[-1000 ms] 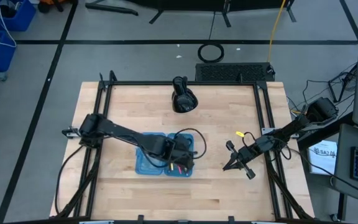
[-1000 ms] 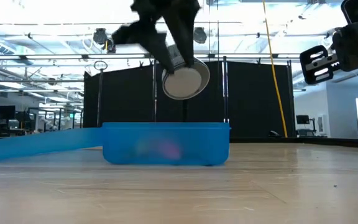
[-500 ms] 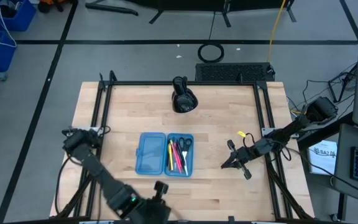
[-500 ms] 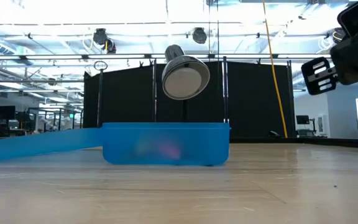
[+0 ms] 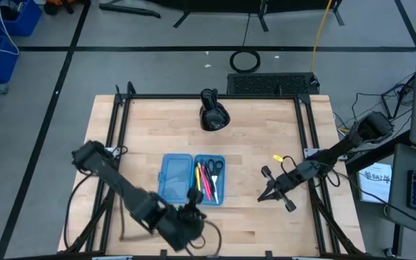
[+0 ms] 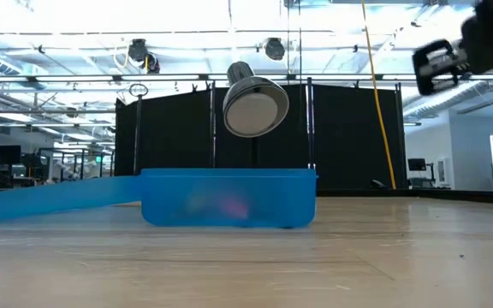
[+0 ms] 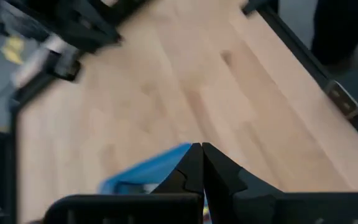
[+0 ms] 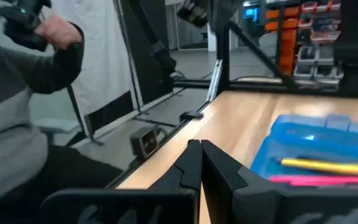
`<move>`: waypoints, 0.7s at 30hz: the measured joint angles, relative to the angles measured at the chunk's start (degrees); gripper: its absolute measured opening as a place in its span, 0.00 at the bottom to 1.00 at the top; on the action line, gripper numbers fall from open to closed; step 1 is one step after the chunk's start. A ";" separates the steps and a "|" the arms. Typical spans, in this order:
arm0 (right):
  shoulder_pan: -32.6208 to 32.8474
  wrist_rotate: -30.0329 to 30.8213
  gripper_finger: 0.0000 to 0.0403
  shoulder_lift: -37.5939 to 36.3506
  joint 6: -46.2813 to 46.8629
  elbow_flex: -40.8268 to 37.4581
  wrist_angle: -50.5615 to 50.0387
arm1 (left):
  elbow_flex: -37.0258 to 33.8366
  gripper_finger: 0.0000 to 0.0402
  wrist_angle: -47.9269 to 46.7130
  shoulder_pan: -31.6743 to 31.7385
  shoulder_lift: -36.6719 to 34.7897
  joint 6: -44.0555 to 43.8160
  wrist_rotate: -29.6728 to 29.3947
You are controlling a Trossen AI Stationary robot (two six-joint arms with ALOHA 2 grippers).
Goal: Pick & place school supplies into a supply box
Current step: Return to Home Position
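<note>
Pens [image 5: 205, 182] parallel inside open supply box [image 5: 175, 180], long axes front-to-back

The see-through blue plastic pencil case [image 5: 175, 178] lies open in the middle of the wooden counter [image 5: 266, 130]. In its right half lie the thin pens and pencils [image 5: 205, 180] and the small silver scissors [image 5: 217, 166]. The left claw [image 5: 194, 196] is just in front of it, and the right claw [image 5: 263, 193] is to its right.

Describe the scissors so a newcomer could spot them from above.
On the wooden table, find the open light-blue supply box near the middle, two halves side by side. The scissors lie in the half that holds the pens, at the end nearer the black lumpy object; they alone have black loop handles, the rest long thin sticks.
</note>
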 joint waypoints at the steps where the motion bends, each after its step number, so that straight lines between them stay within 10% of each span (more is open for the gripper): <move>1: -0.77 -0.77 0.00 -1.07 -0.45 0.94 -1.84 | 0.02 0.01 0.10 0.63 -1.38 1.42 -0.18; 16: -5.71 6.85 0.00 -31.38 -13.95 15.68 -52.59 | 0.06 0.01 14.90 11.36 -19.61 17.76 -5.36; 21: -5.85 6.67 0.00 -37.02 -13.25 15.89 -56.32 | -0.10 0.00 16.51 19.64 -21.54 19.15 6.84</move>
